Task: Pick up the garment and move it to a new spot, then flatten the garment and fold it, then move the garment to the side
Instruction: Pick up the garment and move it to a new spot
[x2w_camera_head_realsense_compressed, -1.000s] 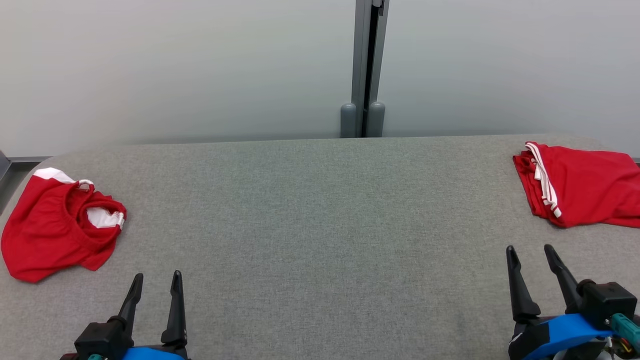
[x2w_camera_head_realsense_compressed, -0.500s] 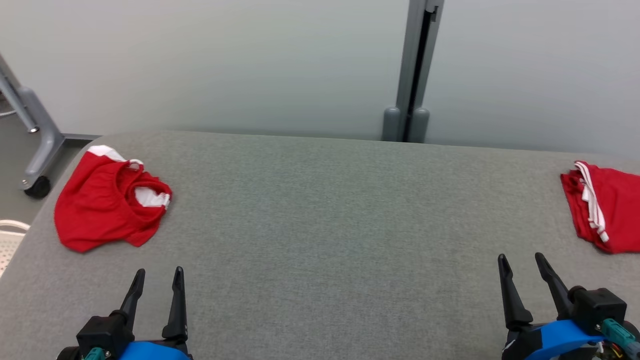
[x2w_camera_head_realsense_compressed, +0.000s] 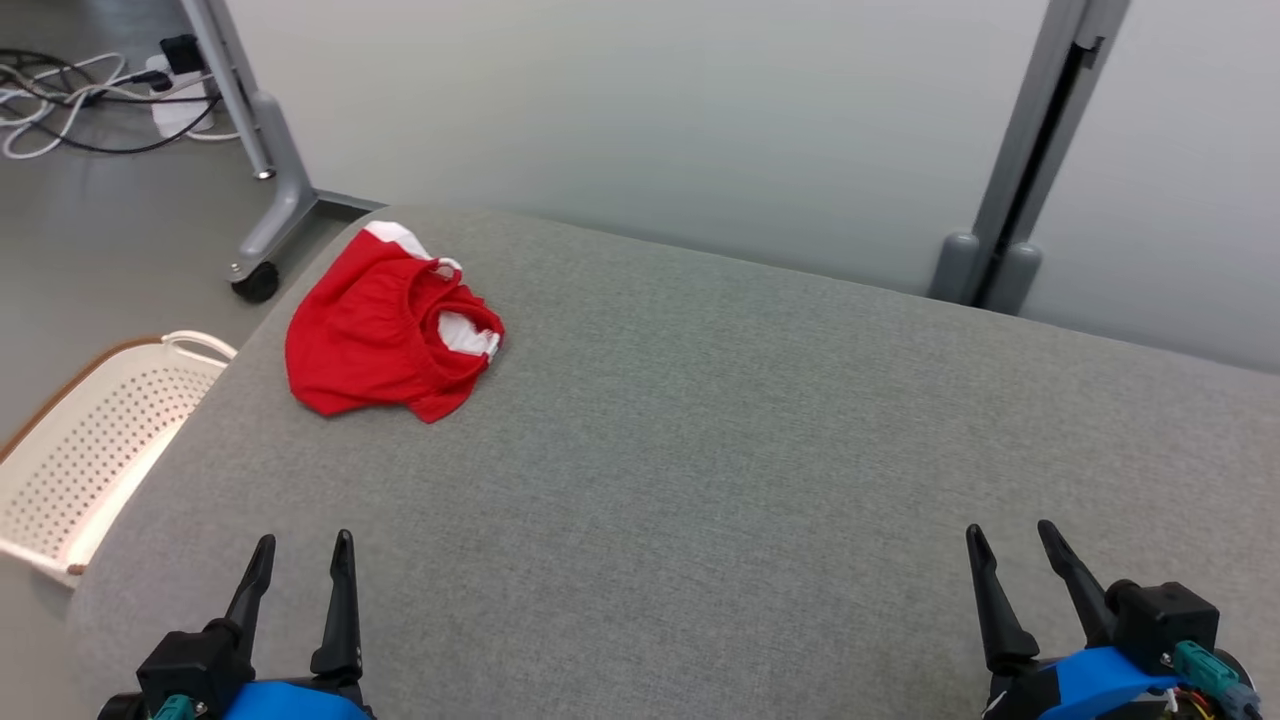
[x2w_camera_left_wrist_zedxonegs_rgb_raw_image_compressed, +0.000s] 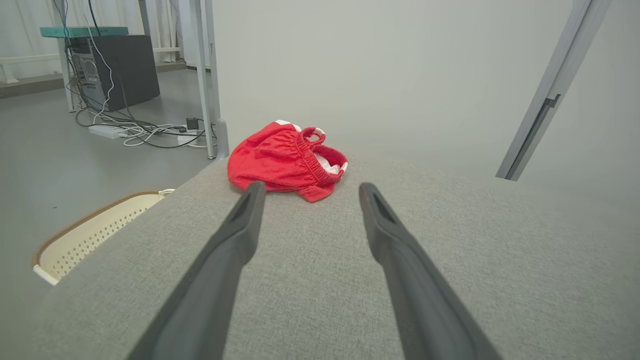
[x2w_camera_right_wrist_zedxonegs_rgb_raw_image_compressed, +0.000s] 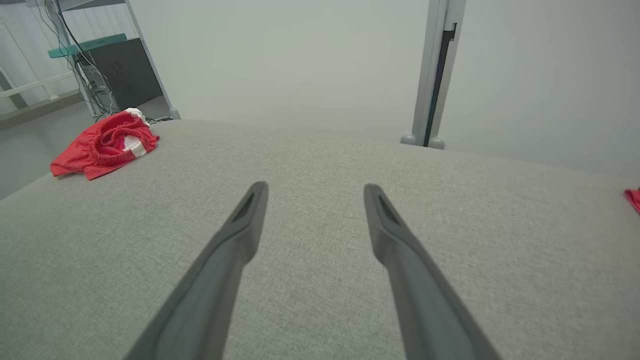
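A crumpled red garment (x2w_camera_head_realsense_compressed: 385, 340) with white patches and an elastic waistband lies near the far left corner of the grey table (x2w_camera_head_realsense_compressed: 700, 450). The left wrist view has the garment (x2w_camera_left_wrist_zedxonegs_rgb_raw_image_compressed: 285, 160) straight ahead, beyond the fingertips. In the right wrist view the garment (x2w_camera_right_wrist_zedxonegs_rgb_raw_image_compressed: 102, 145) is far off to the left. My left gripper (x2w_camera_head_realsense_compressed: 300, 548) hovers open over the table's near left edge, well short of the garment. My right gripper (x2w_camera_head_realsense_compressed: 1010, 535) is open at the near right, with nothing between its fingers.
A cream perforated basket (x2w_camera_head_realsense_compressed: 90, 440) stands on the floor left of the table. A grey wheeled frame leg (x2w_camera_head_realsense_compressed: 265, 215) and cables (x2w_camera_head_realsense_compressed: 70, 100) are behind the table's left corner. A red sliver of another cloth (x2w_camera_right_wrist_zedxonegs_rgb_raw_image_compressed: 634, 199) shows at the right edge.
The head camera has swung to the left, so the crumpled garment now sits nearer the middle and the folded red cloth at the right has left the view. Both grippers stay open.
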